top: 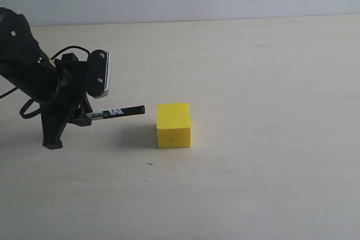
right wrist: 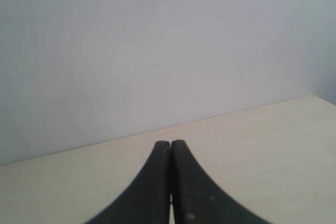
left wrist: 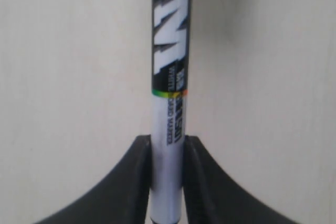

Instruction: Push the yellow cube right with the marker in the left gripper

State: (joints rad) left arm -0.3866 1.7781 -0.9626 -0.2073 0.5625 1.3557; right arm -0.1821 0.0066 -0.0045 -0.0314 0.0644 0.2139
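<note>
Left gripper (top: 84, 117), at the left of the exterior view, pinches the marker (top: 115, 111) by its white end. The two black fingers (left wrist: 140, 182) are narrowed onto the barrel, one on each side, as the left wrist view (left wrist: 167, 148) shows. The marker (left wrist: 170, 77) lies roughly level above the table (top: 270, 71), with its black label lettered in white and its black cap pointing right. The cap tip stands near the left face of the yellow cube (top: 173, 125) with a small gap between them; they are not touching.

The cube rests flat on the table at about the middle of the exterior view. The surface to its right is bare, and nothing lies between cap and cube. A small dark speck (top: 149, 164) marks the table in front of the cube, apart from it. A black cable (top: 27, 109) loops beside the left arm.

Right gripper (right wrist: 170, 146) appears only in its own wrist view, its fingers pressed together and holding nothing, above the table before a pale wall (right wrist: 157, 51).
</note>
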